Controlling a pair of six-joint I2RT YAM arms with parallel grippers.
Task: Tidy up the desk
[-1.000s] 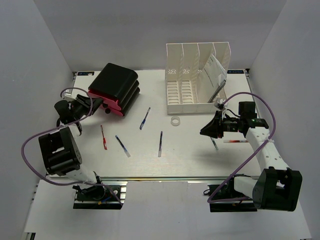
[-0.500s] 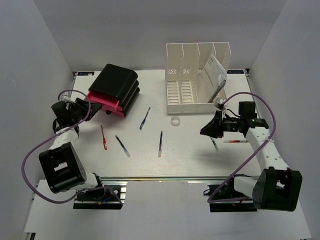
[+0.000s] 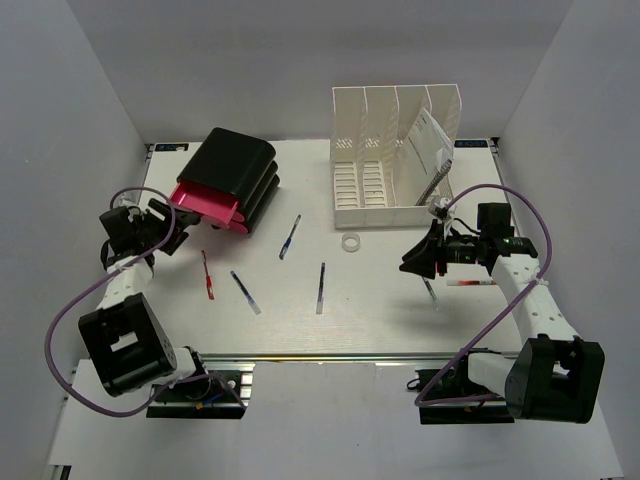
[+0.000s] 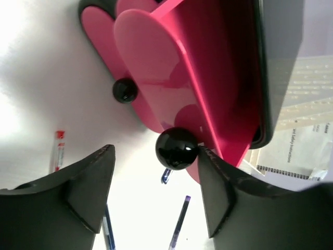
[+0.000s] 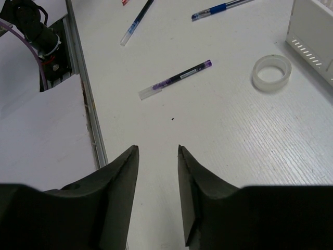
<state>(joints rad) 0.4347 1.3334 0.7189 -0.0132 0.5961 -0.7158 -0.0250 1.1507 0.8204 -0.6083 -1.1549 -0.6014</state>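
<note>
The white desk (image 3: 380, 320) holds a black drawer unit (image 3: 235, 168) at the back left, its pink drawer (image 3: 207, 205) pulled out. My left gripper (image 3: 170, 222) is at that drawer's front. In the left wrist view the gripper (image 4: 155, 151) is open, and the drawer's black knob (image 4: 177, 148) sits between the fingers, against the right finger (image 4: 218, 187) with a gap on the left. My right gripper (image 3: 408, 263) hovers over the desk's right side, and the right wrist view shows it (image 5: 157, 149) open and empty.
Loose on the desk are a red pen (image 3: 207, 275), blue pens (image 3: 245, 292) (image 3: 290, 237), a purple pen (image 3: 320, 288), a tape roll (image 3: 351, 242) and two pens (image 3: 430, 291) (image 3: 470, 283) near the right gripper. A white file rack (image 3: 395, 160) with papers stands at the back right. A silver rail (image 5: 86, 94) edges the desk.
The pink drawer has slid further out toward the left with my left gripper, whose jaws have then opened off the knob. My right gripper's jaws have widened.
</note>
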